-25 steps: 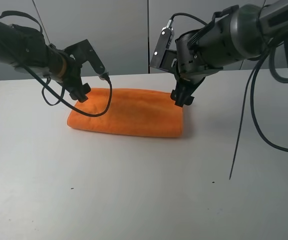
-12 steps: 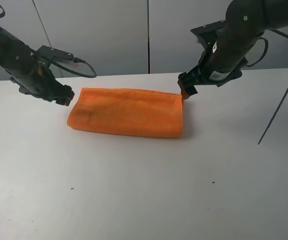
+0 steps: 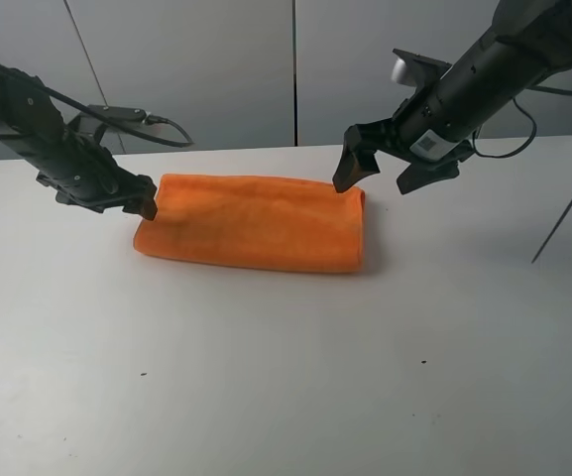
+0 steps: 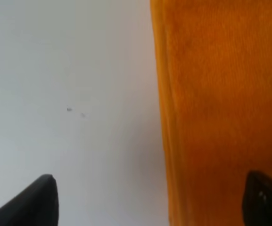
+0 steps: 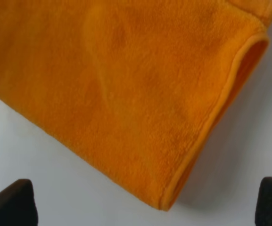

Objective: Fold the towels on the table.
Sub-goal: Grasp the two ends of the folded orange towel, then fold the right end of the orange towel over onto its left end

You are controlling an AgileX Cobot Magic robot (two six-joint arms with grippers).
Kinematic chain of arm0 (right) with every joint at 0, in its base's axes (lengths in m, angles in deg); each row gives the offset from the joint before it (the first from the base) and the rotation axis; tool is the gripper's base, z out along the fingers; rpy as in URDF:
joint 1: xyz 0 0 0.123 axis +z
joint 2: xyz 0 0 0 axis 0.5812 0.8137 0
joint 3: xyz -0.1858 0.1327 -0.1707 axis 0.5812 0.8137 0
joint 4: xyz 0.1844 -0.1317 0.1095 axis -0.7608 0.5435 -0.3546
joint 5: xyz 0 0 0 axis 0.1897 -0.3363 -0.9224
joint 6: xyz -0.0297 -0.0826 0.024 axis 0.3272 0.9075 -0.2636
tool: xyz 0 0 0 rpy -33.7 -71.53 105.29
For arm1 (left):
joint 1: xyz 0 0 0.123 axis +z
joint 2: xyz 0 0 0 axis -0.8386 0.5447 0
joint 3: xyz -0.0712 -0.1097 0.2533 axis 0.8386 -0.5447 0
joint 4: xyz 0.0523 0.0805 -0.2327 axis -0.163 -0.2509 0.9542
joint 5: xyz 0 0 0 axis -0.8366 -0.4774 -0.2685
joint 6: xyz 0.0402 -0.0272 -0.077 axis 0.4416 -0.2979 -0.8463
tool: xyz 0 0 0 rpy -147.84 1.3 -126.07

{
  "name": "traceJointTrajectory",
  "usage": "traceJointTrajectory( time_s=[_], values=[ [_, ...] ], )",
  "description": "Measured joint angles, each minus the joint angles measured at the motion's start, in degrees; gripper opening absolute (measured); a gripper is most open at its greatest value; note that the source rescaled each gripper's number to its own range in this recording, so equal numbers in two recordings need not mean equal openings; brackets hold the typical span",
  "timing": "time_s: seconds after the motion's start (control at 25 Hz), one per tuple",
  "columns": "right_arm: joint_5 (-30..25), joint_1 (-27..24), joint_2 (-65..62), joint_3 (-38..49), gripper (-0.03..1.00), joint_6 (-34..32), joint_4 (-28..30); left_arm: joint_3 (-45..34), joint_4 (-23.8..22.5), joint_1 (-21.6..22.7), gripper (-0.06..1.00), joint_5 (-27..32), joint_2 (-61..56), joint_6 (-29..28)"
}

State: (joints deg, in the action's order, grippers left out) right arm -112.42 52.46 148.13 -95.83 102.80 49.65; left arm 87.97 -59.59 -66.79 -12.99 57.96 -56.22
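On the right gripper point(image 3: 375, 184) the jaws are spread and empty, a hemmed corner of the towel point(image 3: 256, 223) below and between them; the left gripper point(image 3: 143, 201) has its jaws spread and empty too, straddling the opposite short edge, one tip over the table point(image 3: 266, 377). The folded band's long axis runs from one pair of jaws to the other, each arm nearest its own end.
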Motion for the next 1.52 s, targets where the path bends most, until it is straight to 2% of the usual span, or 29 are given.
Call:
traceJointTrajectory(
  time_s=[0.24,0.44,0.56,0.88,1.04,1.24,1.52],
  values=[
    [-2.31,0.00,0.12,0.00,1.00,0.27,0.21,1.24,0.50,0.00,1.00,0.22,2.28,0.00],
    [0.92,0.00,3.20,0.00,1.00,-3.62,0.35,2.59,0.45,0.00,1.00,0.48,3.24,-0.87],
    [2.49,0.00,6.17,0.00,1.00,-3.84,-0.16,2.73,0.10,0.00,1.00,0.60,3.24,-0.87],
    [6.65,0.00,8.66,0.00,1.00,-2.17,-5.97,2.84,-0.01,0.00,1.00,0.35,5.53,-0.98],
    [7.40,-0.03,10.13,0.00,1.00,-0.23,-9.84,2.84,-0.01,0.00,1.00,-0.27,7.21,-1.10],
    [8.35,-0.24,13.26,0.00,1.00,0.15,-11.88,3.42,-0.01,0.00,1.00,-0.15,7.50,-1.26],
    [10.84,-0.24,13.79,0.00,1.00,-4.55,-12.69,3.89,-0.01,0.00,1.00,0.17,7.96,-1.26]
  ],
)
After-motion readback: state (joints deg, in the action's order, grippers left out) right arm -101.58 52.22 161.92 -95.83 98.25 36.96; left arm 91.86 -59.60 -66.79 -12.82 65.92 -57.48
